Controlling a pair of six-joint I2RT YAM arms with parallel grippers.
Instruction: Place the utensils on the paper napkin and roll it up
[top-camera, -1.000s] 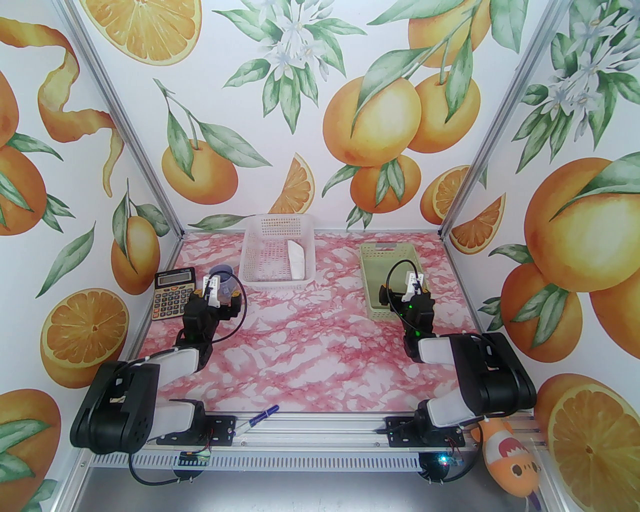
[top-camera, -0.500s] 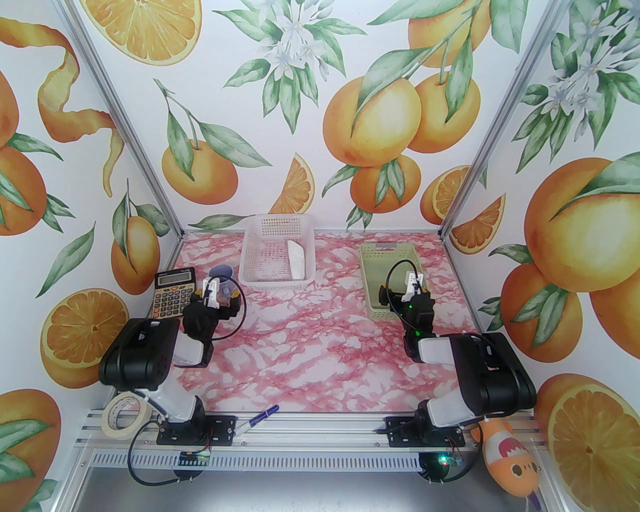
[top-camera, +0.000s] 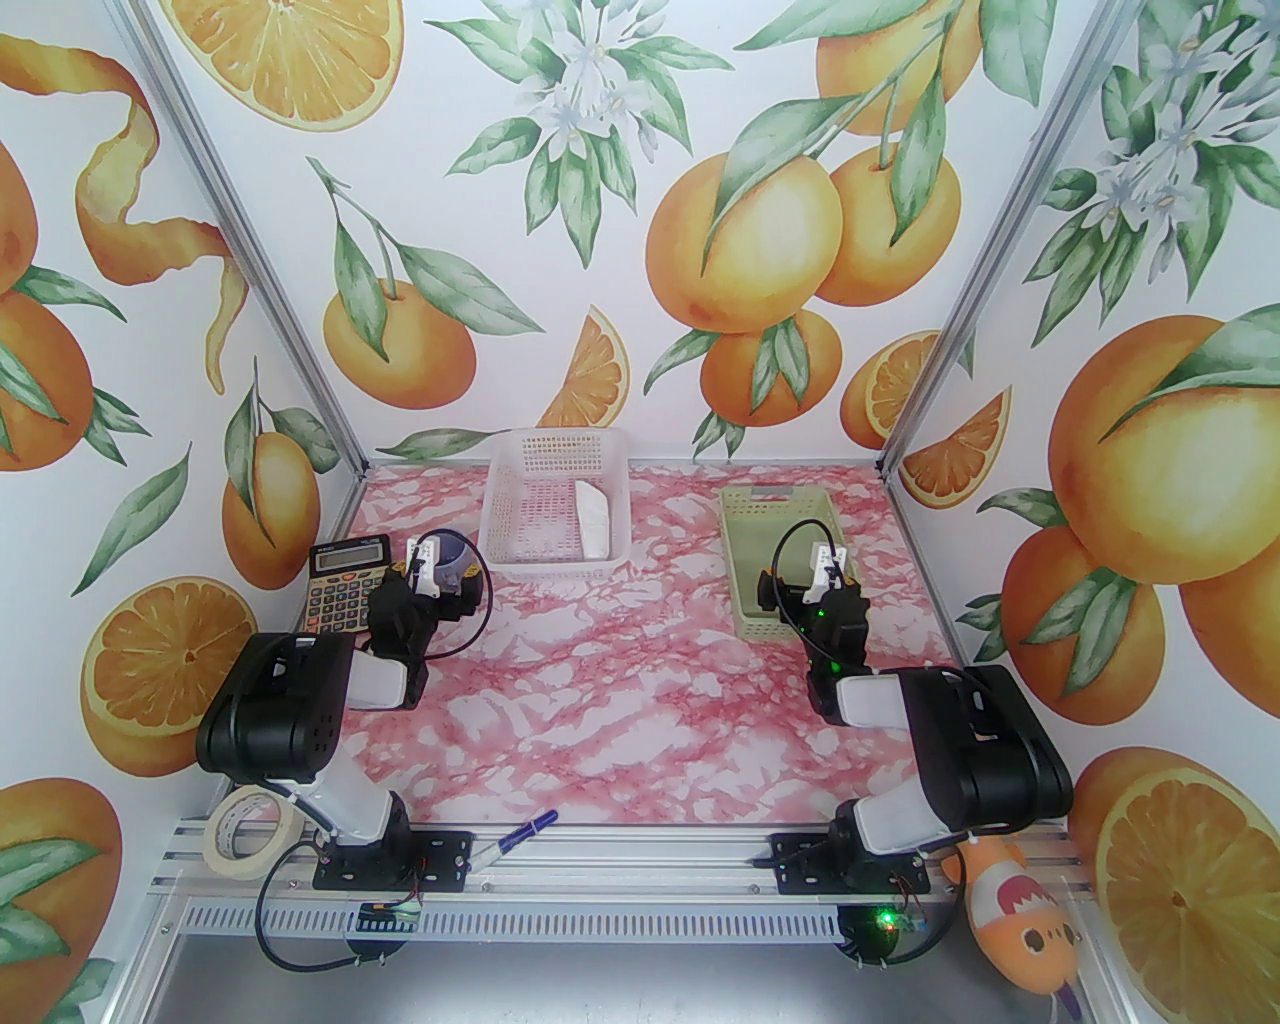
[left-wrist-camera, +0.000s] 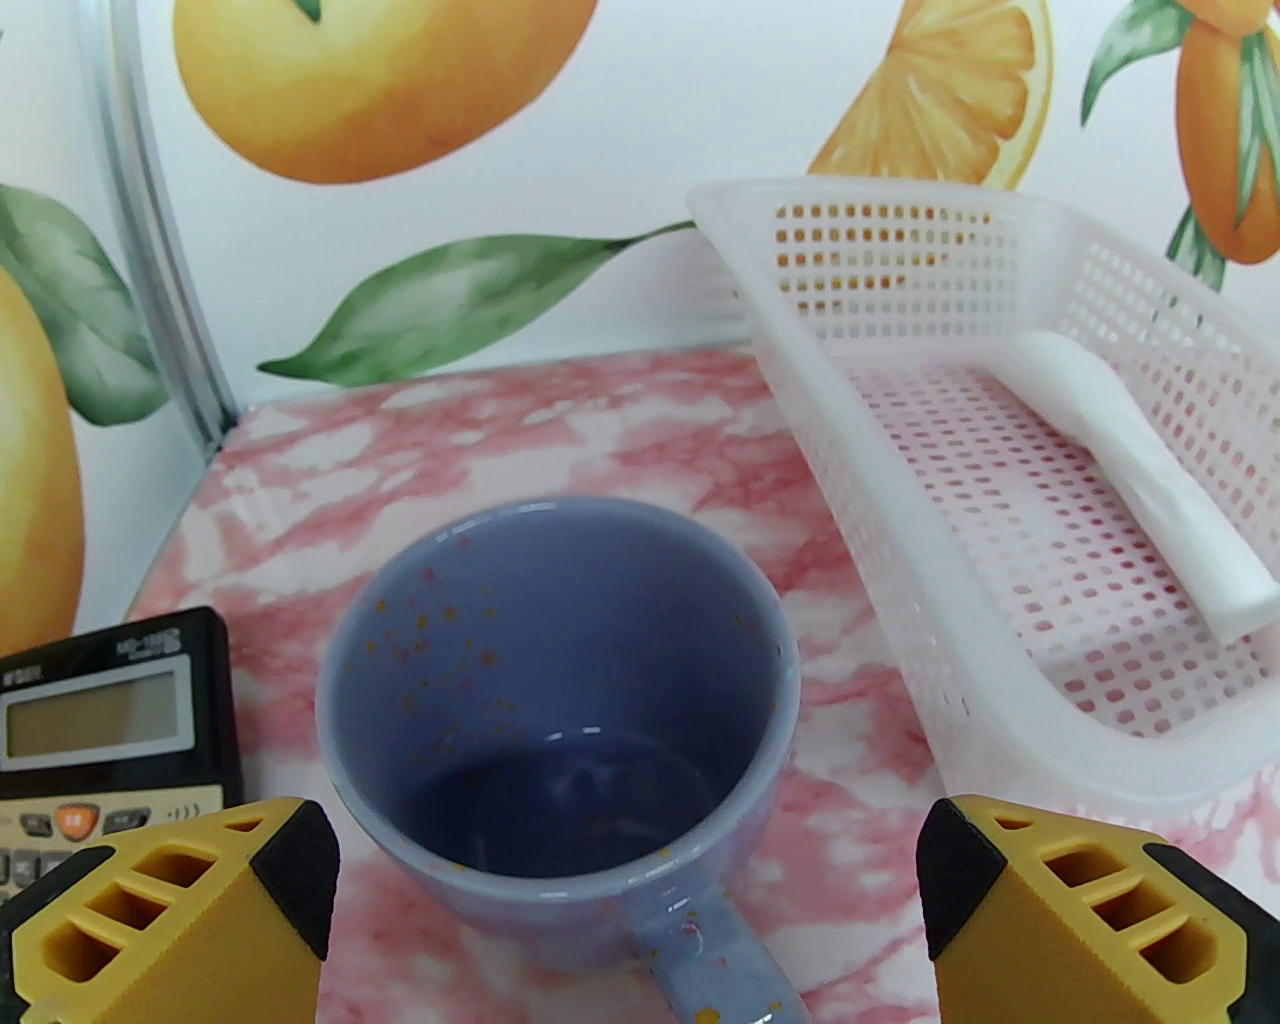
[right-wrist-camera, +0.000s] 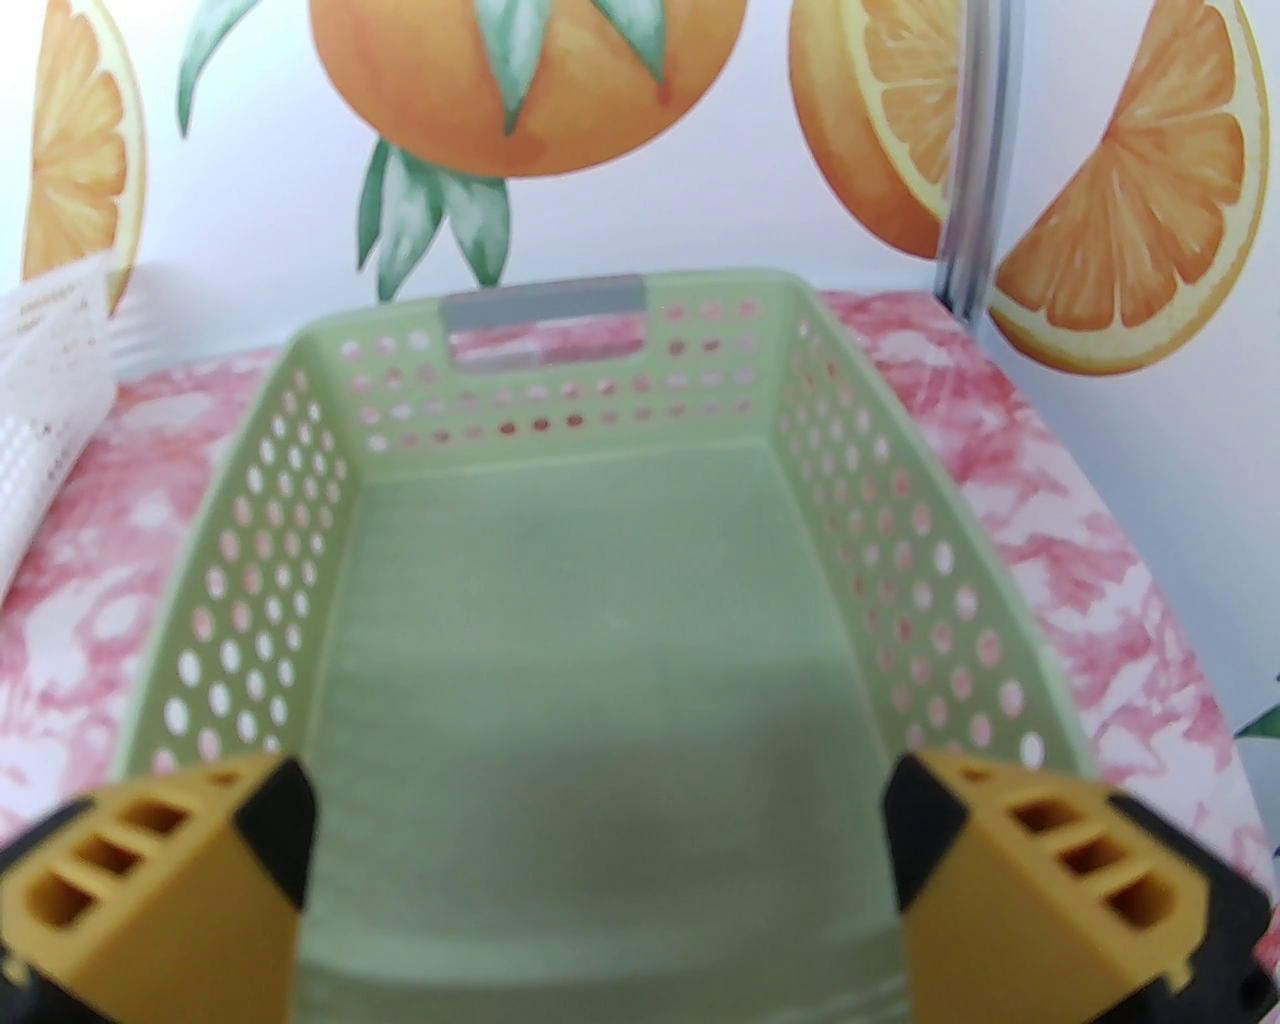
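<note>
Left of the white basket (top-camera: 545, 572), just past the calculator (top-camera: 345, 590), my left claw (left-wrist-camera: 625, 880) hangs spread wide over a blue mug (left-wrist-camera: 560, 640), pinching nothing. The mug's handle points back at me. The white basket's near-left corner sits just right of that claw.

Inside the white basket, against its right wall, lies the paper napkin (left-wrist-camera: 1140, 480), a tight white roll. Whether the utensils are wrapped in it I cannot tell. From my left claw the roll lies to the right and a little farther out, beyond the basket's left wall. Its long axis runs near-to-far, parallel with the basket's long sides: one end points at the front wall, the other at the back wall.

Right of the white basket, well apart from it, my right claw (right-wrist-camera: 600, 840) is spread wide too and empty, over the near end of a green basket (right-wrist-camera: 250, 560).

I judge my left claw the nearer of the two to the roll. Any reach for it should come from that side, with the fingers set across the roll's width.
</note>
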